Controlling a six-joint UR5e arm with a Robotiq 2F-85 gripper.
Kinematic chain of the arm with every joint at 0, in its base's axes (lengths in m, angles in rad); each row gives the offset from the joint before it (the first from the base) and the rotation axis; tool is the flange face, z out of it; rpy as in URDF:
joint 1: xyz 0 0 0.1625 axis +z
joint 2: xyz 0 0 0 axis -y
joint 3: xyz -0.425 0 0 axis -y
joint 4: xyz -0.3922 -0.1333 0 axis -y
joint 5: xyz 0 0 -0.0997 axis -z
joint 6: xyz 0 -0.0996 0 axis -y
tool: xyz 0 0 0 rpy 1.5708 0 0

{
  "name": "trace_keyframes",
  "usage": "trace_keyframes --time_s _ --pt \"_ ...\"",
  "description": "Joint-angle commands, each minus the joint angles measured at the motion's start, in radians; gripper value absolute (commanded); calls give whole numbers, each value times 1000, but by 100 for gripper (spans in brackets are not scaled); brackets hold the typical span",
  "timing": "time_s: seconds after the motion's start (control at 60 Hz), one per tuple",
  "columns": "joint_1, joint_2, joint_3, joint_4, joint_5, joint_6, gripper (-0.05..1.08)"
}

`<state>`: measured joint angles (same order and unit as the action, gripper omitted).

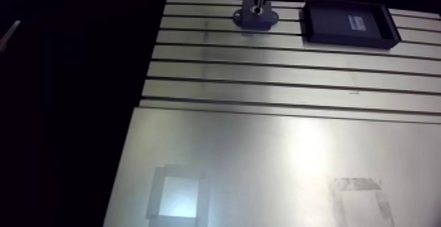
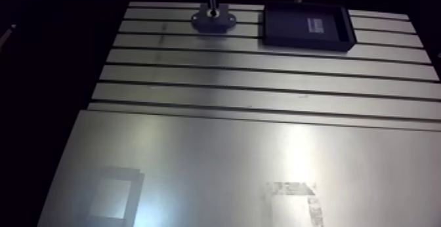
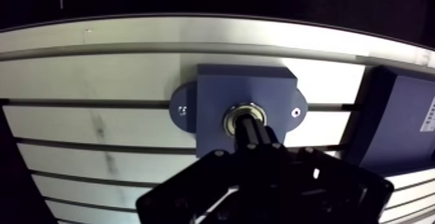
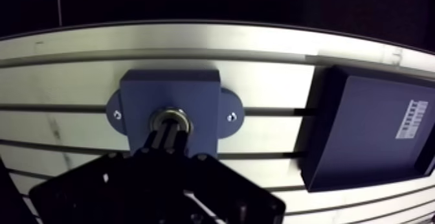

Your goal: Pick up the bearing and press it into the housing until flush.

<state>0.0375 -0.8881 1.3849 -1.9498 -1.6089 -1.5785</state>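
Black two-finger gripper (image 3: 254, 134), nearest the wrist camera, has its fingers pressed together into one dark stem. Its tips rest on the silver ring-shaped metal bearing (image 3: 245, 119), which sits in the bore of the blue-grey block-shaped housing with two bolted ears (image 3: 220, 94), near the far edge of the slotted aluminium table (image 3: 97, 71) and just beside a dark rectangular tray (image 3: 401, 123). Pressing well likely means pushing straight along the bore, centred so the ring cannot tilt, and stopping once it sits level with the housing face; whether it is flush yet cannot be told.
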Motion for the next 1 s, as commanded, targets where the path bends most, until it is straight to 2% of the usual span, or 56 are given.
trace_keyframes --time_s 0.017,0.183,0.25,0.267,0.283,0.3,0.317,0.333,0.35,0.383,0.433,0.567,0.633,0.85,0.883,1.0 --pt "2 -21 5 7 -1 -1 106" --pt "4 -41 13 14 1 -2 105" --pt "4 -49 12 24 1 -2 98" --pt "4 -54 12 34 -1 -2 86" --pt "4 -54 12 34 -1 -2 86" --pt "4 -57 10 45 -1 -2 69" --pt "4 -64 10 54 -1 -2 46" --pt "4 -64 10 54 -1 -2 46" --pt "4 -70 10 60 -1 -2 26" --pt "5 -82 9 68 -1 -2 5" --pt "5 -102 8 84 -4 -2 1" --pt "5 -144 4 132 -7 -2 1" --pt "4 -191 0 175 -6 -2 1" --pt "-1 -275 -10 304 -6 -2 1" --pt "-1 -302 -11 341 -6 -2 1" --pt "-3 -360 -10 380 -4 -2 1"
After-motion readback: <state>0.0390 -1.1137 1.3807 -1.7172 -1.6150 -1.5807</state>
